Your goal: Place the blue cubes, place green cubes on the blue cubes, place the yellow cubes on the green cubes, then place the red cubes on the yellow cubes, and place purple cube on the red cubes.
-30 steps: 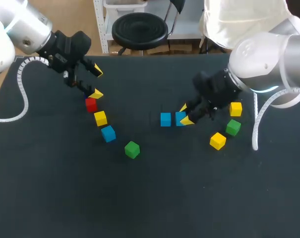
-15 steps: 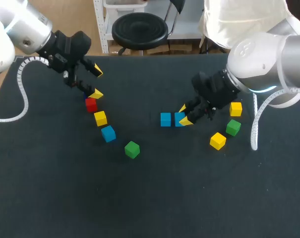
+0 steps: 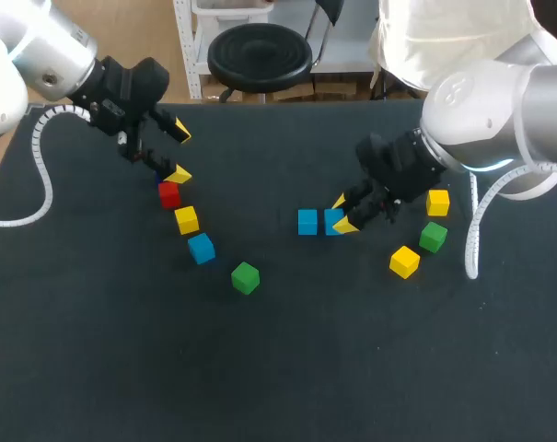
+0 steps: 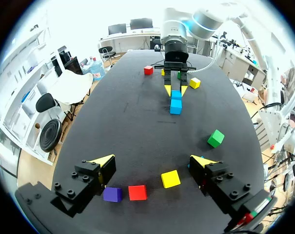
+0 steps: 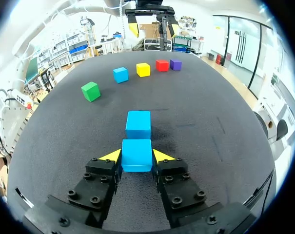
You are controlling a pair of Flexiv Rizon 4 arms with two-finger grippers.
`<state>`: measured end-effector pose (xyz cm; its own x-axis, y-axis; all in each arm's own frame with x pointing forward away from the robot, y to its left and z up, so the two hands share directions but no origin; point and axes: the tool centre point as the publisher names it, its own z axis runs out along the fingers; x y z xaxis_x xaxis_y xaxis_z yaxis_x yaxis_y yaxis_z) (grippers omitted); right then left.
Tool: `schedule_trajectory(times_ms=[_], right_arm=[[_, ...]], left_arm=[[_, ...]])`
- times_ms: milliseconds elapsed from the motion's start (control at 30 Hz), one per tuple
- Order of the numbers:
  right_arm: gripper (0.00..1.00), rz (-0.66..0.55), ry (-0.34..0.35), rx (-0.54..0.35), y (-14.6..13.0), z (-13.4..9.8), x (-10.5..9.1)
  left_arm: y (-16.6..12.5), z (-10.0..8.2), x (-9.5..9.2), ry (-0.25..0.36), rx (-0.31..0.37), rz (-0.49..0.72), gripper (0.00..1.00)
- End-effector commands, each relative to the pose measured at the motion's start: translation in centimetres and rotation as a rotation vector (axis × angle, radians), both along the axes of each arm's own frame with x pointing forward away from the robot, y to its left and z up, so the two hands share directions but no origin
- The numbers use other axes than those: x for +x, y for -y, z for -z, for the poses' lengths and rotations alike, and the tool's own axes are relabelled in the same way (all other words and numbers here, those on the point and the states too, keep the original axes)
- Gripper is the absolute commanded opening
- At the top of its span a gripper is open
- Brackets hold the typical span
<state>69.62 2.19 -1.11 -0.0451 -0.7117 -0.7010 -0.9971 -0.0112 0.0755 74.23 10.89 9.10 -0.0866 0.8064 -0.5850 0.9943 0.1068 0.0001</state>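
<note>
Your right tool [image 5: 136, 157] is closed on a blue cube [image 5: 136, 151], both yellow tips flat against its side faces. The cube looks to sit on the desk [image 5: 215, 122], just beside the second blue cube [image 5: 138, 125]. I'd judge it light, rigid and smooth-faced, so it may slip or twist if pinched off-centre. Grip mid-height on opposite faces. Your left tool [image 4: 152, 165] is spread wide, holding nothing, above the red cube [image 4: 137, 192] and purple cube [image 4: 112, 194].
</note>
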Motion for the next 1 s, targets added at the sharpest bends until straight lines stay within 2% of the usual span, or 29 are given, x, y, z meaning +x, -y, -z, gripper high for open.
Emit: schedule_trajectory(times_ms=[33, 1000], right_arm=[[0.0, -0.001, -0.005, 0.0, -0.04, 0.03, 0.15], [0.0, 0.006, -0.007, 0.007, 0.01, 0.34, 0.19]], left_arm=[[-0.03, 0.0, -0.1, 0.002, 0.0, 0.0, 1.0], [-0.03, 0.0, -0.1, 0.002, 0.0, 0.0, 1.0]])
